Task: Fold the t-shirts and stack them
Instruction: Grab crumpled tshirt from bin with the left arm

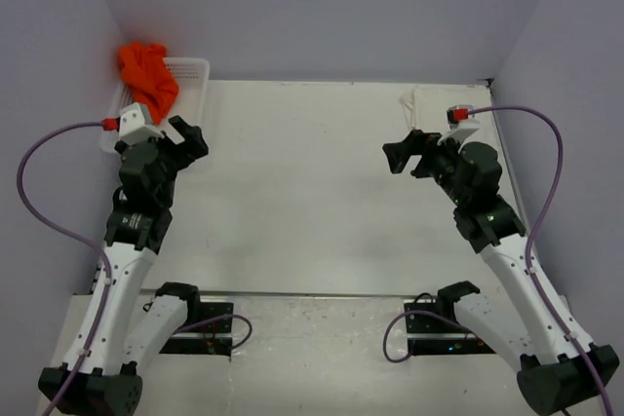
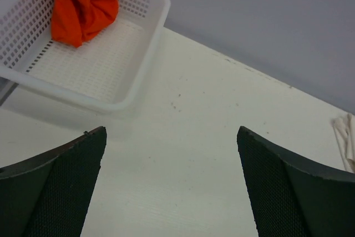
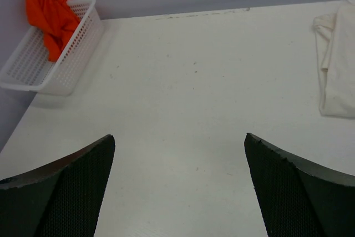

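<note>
Nearest the wrist cameras, the left gripper (image 2: 172,137) and the right gripper (image 3: 180,140) are both standing with jaws fully apart, gripping nothing and hovering above the table (image 1: 292,202). The orange shirt (image 1: 146,73) is lying bunched at the far left, draping over the back rim of the white basket (image 1: 195,70), just ahead of the left gripper. The cream shirt (image 3: 337,65) is lying folded flat on the table at the far right, near the right gripper.

Both garments are looking light, soft and limp. They are likely to sag rather than hold shape, so pinching a hem, shoulder seam or exposed fold edge is advisable.

The overhead view is barely separating the cream cloth from the pale tabletop, while the right wrist view is showing its folds plainly. The left wrist view is catching only its edge, yet is showing the orange shirt hanging down into the basket.
</note>
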Available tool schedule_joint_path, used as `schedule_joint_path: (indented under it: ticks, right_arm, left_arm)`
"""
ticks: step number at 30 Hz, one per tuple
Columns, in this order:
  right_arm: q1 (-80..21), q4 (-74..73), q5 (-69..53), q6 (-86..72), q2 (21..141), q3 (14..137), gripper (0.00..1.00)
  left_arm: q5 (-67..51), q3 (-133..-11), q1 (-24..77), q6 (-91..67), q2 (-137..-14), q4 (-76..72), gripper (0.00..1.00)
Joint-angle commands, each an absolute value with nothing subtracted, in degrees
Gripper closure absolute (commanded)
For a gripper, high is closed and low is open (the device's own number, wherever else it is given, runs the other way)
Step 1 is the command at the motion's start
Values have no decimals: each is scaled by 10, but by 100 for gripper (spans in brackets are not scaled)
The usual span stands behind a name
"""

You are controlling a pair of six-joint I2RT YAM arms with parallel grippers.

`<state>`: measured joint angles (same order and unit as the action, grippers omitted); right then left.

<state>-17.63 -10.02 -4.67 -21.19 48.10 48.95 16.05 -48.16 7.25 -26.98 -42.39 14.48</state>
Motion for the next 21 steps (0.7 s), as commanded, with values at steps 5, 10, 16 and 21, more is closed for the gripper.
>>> schedule_joint_path:
  ticks: [5, 10, 16, 21]
  right_arm:
    - [-192, -153, -27, -191, 498, 526, 1]
    - [-230, -187, -2, -207, 494, 525, 1]
    - [-292, -214, 62, -202, 525, 529, 1]
    - [-334, -217, 83, -203, 539, 525, 1]
  left_arm:
    - [264, -689, 50, -199, -672, 160, 0]
    - [238, -835, -3, -175, -868, 128, 0]
    - [258, -990, -74, -135, -1085, 59, 0]
    - [237, -1062, -122, -87, -1208, -16, 0]
